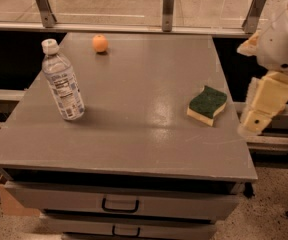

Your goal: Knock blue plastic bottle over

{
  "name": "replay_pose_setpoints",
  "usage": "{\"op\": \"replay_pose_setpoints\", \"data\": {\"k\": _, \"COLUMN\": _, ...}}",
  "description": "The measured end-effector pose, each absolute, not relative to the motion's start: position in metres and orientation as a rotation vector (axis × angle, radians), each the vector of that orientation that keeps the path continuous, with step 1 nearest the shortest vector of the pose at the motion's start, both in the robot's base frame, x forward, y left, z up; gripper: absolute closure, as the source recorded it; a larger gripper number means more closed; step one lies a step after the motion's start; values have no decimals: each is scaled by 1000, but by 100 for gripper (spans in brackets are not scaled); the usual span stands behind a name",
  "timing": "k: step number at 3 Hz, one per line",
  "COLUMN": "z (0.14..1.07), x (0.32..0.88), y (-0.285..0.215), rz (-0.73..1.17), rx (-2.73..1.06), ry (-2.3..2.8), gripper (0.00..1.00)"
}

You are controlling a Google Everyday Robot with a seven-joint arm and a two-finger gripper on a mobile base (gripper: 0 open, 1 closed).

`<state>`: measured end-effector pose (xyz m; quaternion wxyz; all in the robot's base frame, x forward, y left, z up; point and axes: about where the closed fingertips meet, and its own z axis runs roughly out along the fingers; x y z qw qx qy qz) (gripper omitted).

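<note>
Grey laminate table (134, 149) fills the camera view, seen from its front edge.

Item 1: the blue plastic bottle (63, 84) stands upright on the table top at about 9 o'clock from the centre, near the left edge. It is clear and ribbed, with a white screw cap and a pale label in dark print. It appears to lean slightly towards 11 o'clock. Nothing touches it.

Item 2: an orange ball (100, 43) rests at 11 o'clock, near the far edge, well apart from the bottle and much shorter than it.

Item 3: a sponge (207, 105), green scouring face up over a yellow body, lies flat at 3 o'clock, near the right edge.

Item 4: the gripper (261, 106), cream-coloured under a white arm housing, hangs beyond the right edge of the table at 3 o'clock, just past the sponge and well apart from the bottle. It touches nothing. It is open.

Item 5: two drawers (120, 204) with dark handles sit below the front edge. Metal posts (168, 9) hold a glass panel behind the far edge.
</note>
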<state>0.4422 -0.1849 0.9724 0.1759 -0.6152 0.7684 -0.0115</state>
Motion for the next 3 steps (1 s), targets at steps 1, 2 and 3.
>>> {"op": "replay_pose_setpoints", "data": {"k": 1, "z": 967, "x": 453, "y": -105, "rz": 119, "rx": -1787, "ry": 2031, "gripper": 0}}
{"op": "replay_pose_setpoints", "data": {"k": 2, "z": 972, "x": 475, "y": 4, "rz": 295, "rx": -1783, "ry": 1817, "gripper": 0}}
{"op": "replay_pose_setpoints", "data": {"k": 3, "z": 972, "x": 474, "y": 4, "rz": 295, "rx": -1785, "ry": 1818, "gripper": 0}}
